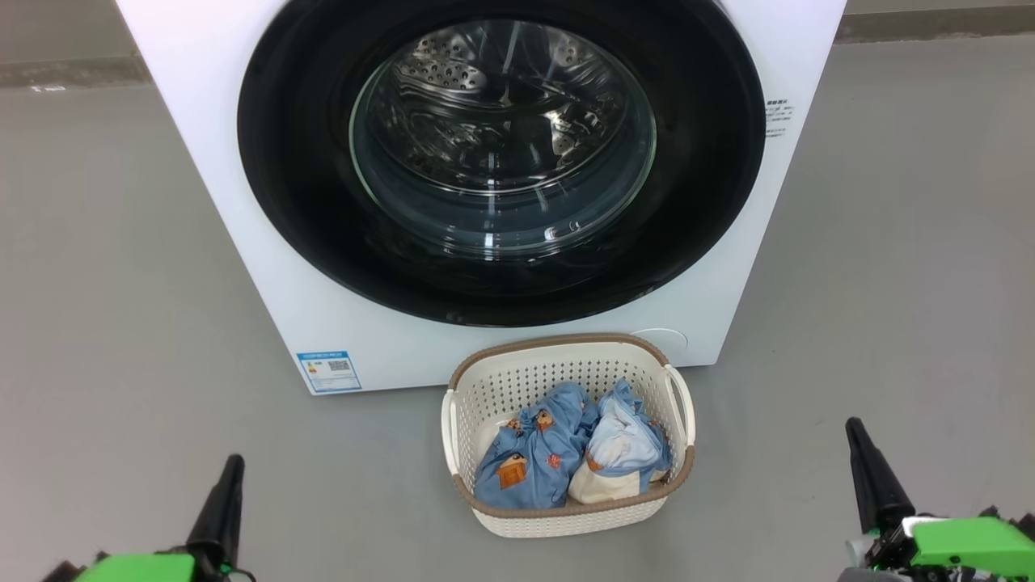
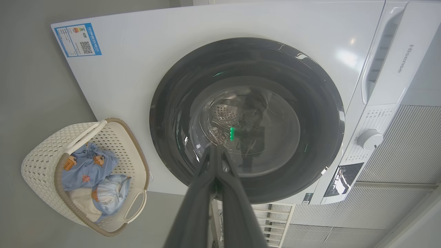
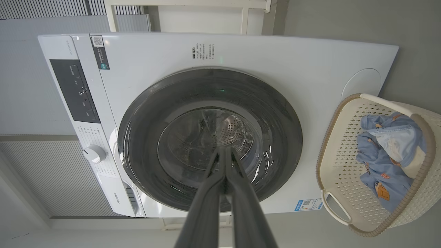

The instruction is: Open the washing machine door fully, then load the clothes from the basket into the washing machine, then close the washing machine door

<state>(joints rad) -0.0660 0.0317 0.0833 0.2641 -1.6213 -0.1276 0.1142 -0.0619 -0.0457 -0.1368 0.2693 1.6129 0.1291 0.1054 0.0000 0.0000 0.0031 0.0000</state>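
Our left gripper (image 1: 232, 465) sits at 7 o'clock in the head view and our right gripper (image 1: 854, 428) at 5 o'clock. Both have their fingers pressed together, empty. Between them, at 6 o'clock, the basket (image 1: 566, 340) stands on the floor (image 1: 121, 323), holding the clothes (image 1: 534, 457). Just behind it, at 12 o'clock, the washing machine (image 1: 242, 267) has the washing machine door (image 1: 295, 186) closed.
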